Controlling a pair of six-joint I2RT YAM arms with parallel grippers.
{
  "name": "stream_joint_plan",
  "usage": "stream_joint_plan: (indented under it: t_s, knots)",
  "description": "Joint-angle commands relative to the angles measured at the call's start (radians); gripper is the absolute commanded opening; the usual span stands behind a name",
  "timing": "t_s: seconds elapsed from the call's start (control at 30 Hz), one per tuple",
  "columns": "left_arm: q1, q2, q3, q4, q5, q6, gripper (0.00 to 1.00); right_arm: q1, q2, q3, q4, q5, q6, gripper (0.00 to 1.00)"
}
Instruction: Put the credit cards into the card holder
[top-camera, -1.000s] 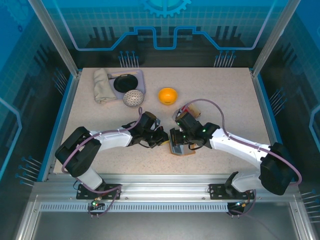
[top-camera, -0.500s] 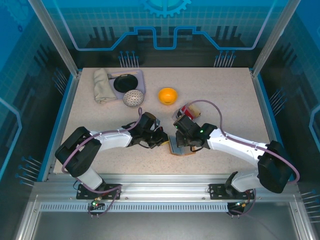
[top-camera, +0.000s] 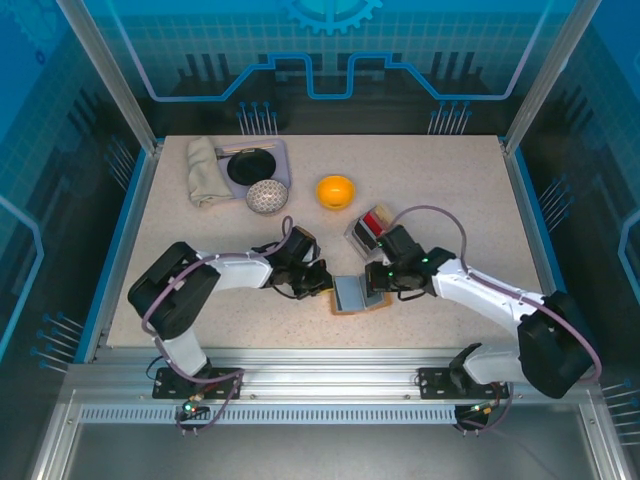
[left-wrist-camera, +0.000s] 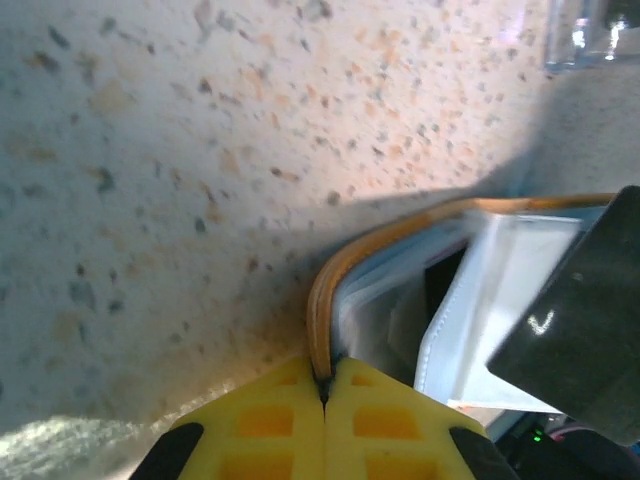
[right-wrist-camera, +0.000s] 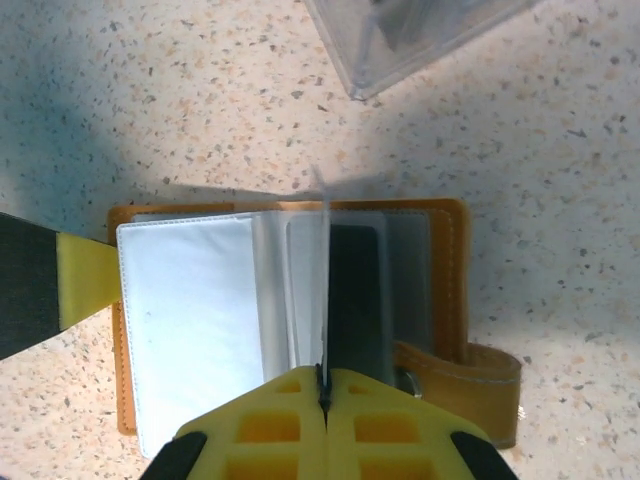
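The tan-orange card holder lies open on the table, its pale sleeves facing up and a black card in one pocket. My left gripper is shut on its left leather edge; the left gripper's yellow finger shows in the right wrist view. My right gripper is shut on a thin pale leaf standing edge-on over the middle; sleeve or card, I cannot tell. A red card stands in the clear slotted tray behind.
An orange bowl sits at the back centre. A grey tray with a black dish, a folded cloth and a speckled ball are at the back left. The holder's strap sticks out beside my right fingers.
My right gripper has moved to the right over the card holder, which now lies spread open with its pale inside showing. The left gripper has kept its hold on the edge.
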Motion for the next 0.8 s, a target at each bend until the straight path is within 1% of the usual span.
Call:
stream_joint_plan:
  t_s: [0.0, 0.03, 0.13, 0.27, 0.4, 0.57, 0.7, 0.77]
  knots:
    - [0.009, 0.056, 0.056, -0.116, -0.042, 0.107, 0.00, -0.084, -0.013, -0.037, 0.128, -0.289, -0.053, 0.00]
    - [0.009, 0.072, 0.071, -0.132, -0.043, 0.120, 0.00, -0.100, -0.009, -0.042, 0.129, -0.304, -0.059, 0.00]
    - [0.010, 0.088, 0.084, -0.139, -0.044, 0.125, 0.00, -0.154, 0.008, -0.069, 0.176, -0.406, -0.070, 0.00]
    - [0.010, 0.090, 0.087, -0.152, -0.055, 0.125, 0.00, -0.195, 0.066, -0.106, 0.215, -0.441, -0.073, 0.00]
    - [0.011, 0.089, 0.087, -0.150, -0.056, 0.122, 0.00, -0.209, 0.078, -0.128, 0.224, -0.425, -0.080, 0.00]
    - [0.011, 0.088, 0.082, -0.153, -0.059, 0.121, 0.00, -0.279, 0.063, -0.143, 0.221, -0.497, -0.115, 0.00]
    - [0.012, 0.087, 0.085, -0.147, -0.054, 0.117, 0.00, -0.315, 0.062, -0.136, 0.195, -0.551, -0.161, 0.00]
    - [0.011, 0.089, 0.084, -0.145, -0.051, 0.113, 0.00, -0.322, 0.076, -0.135, 0.191, -0.558, -0.167, 0.00]
